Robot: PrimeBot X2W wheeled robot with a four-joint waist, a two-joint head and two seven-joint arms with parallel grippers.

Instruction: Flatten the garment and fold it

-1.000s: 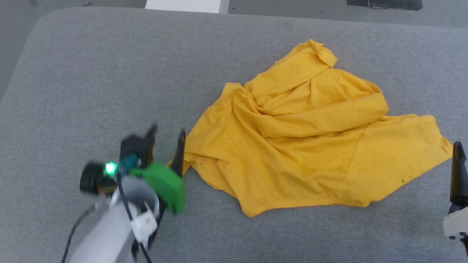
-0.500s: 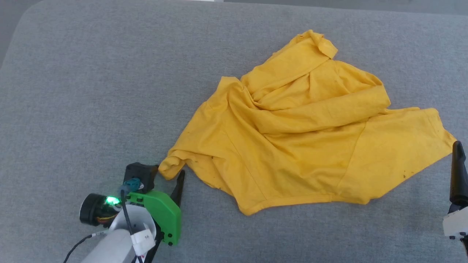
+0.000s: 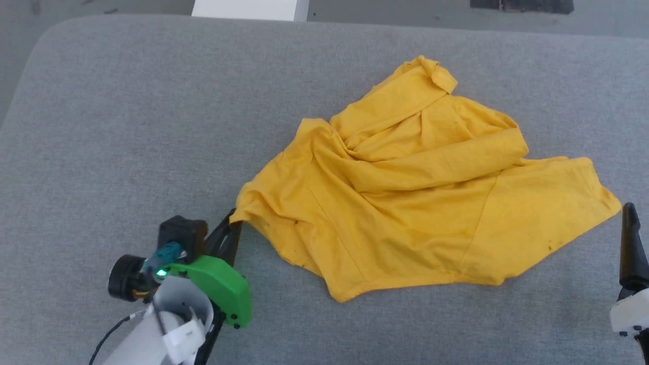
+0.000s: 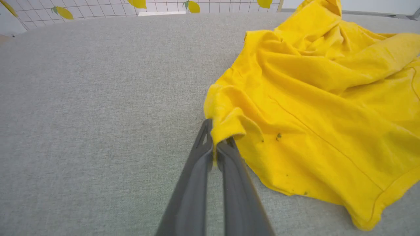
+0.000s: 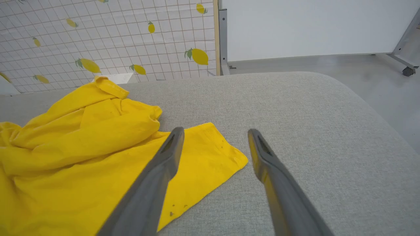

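Observation:
The garment (image 3: pixel 421 203) is a bright yellow T-shirt lying crumpled and creased across the grey padded surface, its print hidden. My left gripper (image 3: pixel 234 223) is shut on the garment's near-left corner; in the left wrist view the two dark fingers pinch that bunched corner (image 4: pixel 226 129) of the garment (image 4: pixel 311 98), with the left gripper (image 4: pixel 215 144) low over the surface. My right gripper (image 5: pixel 215 134) stands open just above the garment's right corner (image 5: pixel 210 154), nothing between its fingers. One right fingertip (image 3: pixel 628 238) shows at the head view's right edge.
The grey cushioned surface (image 3: pixel 127 126) spreads wide to the left and behind the shirt. Its rounded right edge (image 5: pixel 377 108) drops to a grey floor. A lemon-patterned tiled wall (image 5: pixel 98 42) and a white panel (image 3: pixel 243 7) stand beyond the far edge.
My left gripper went from open beside the garment's near-left corner to shut on it, and that corner now stands lifted and bunched. The head camera shifted slightly. The right gripper stayed put.

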